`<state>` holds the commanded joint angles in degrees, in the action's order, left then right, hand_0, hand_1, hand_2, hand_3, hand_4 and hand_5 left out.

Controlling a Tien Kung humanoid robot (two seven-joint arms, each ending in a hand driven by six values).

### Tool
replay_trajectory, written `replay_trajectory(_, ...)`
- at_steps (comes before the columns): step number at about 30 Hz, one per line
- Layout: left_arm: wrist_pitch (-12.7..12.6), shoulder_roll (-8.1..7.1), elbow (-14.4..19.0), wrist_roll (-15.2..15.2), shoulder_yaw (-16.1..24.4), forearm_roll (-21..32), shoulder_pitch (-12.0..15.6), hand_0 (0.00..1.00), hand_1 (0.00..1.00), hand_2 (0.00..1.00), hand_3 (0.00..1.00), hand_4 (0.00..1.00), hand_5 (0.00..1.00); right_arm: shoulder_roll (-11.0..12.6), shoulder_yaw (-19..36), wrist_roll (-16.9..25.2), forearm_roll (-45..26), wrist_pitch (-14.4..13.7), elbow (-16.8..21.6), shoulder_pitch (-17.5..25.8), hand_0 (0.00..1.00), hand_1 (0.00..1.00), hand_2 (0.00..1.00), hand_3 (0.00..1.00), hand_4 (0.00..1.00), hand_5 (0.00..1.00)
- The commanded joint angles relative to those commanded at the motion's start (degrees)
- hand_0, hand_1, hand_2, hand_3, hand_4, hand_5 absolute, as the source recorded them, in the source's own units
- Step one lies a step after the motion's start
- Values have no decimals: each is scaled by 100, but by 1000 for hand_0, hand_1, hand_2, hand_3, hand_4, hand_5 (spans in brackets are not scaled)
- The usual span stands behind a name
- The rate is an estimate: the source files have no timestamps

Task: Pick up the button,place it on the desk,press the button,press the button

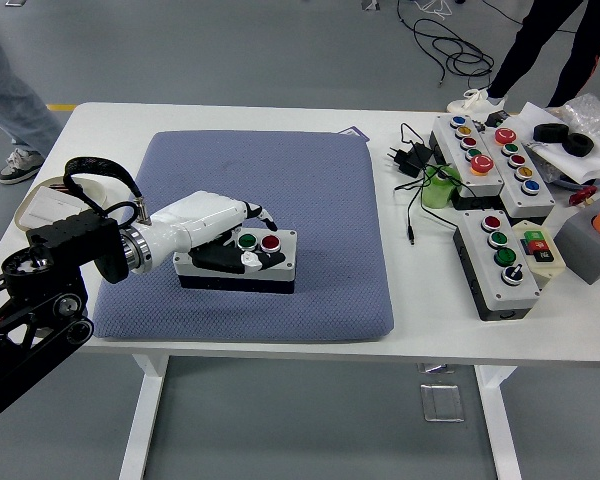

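Right now the left hand (225, 240) lies over the left part of the button box (242, 263). Its white fingers (248, 258) curl over the top of the box, but the hand is not closed around the box. A green button (247, 241) and a red button (270, 242) show on the top of the box, between the fingers. Whether a finger touches a button, I cannot tell.

The button box sits on a blue-grey pad (280, 180), near the pad's front edge. The pad lies flat on the white surface (230, 115). The black left arm (40, 290) comes in from the left side.

On the right part of the surface, well apart from the pad, there are more button boxes. One small box (500, 262) with a red and two green buttons lies near the front edge. Two longer boxes (490, 160) lie side by side behind it. A black plug with a cord (408, 158) lies between the pad and those boxes.

At the top left, a person's leg and shoe (15, 150) show beside the surface. At the top right, another person's legs (540, 45) stand on the floor.
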<state>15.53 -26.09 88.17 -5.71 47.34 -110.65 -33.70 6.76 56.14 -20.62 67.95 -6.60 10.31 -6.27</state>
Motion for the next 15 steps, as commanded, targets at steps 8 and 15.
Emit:
replay_trajectory(8,-161,200,-333,50,-34,-26,-38,16,2,48,768,785,998,-6,5,3,-7,-8,0,0,628,556,632,571,309,266)
replay_trajectory(15,-122,181,-386,37,-63,-6,-71,17,2,48,770,781,998,-9,-15,12,-37,-10,0,-11,629,556,632,571,308,266)
